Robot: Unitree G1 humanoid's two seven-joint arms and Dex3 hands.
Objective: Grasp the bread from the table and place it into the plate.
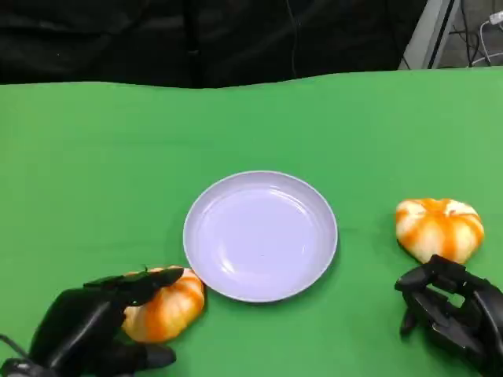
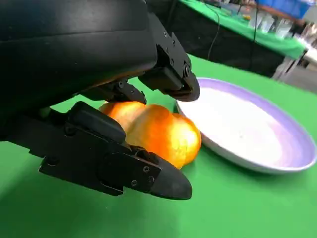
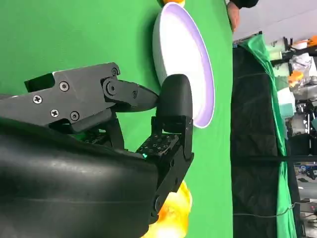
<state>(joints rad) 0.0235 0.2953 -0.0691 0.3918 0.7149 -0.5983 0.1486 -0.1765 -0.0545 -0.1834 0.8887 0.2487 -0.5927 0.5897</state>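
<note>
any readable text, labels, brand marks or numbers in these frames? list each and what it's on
None readable in any view.
Plate: plain, no print or mark.
Both bread rolls, left and right: no label.
Left hand and right hand: black shells show screws only, no lettering.
Green table cover: unmarked.
Background clutter in the wrist views, beyond the table: too small and blurred to read, if any text is there.

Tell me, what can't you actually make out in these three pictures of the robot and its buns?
- Underside of the left bread: in the head and left wrist views the left hand covers it, so how firmly it is held is unclear.
- Right bread: cut by the right wrist picture's edge and behind the right hand.
- Far side of the plate: cut off by the left wrist picture's edge.
- Background clutter in the right wrist view: too small to identify.
</note>
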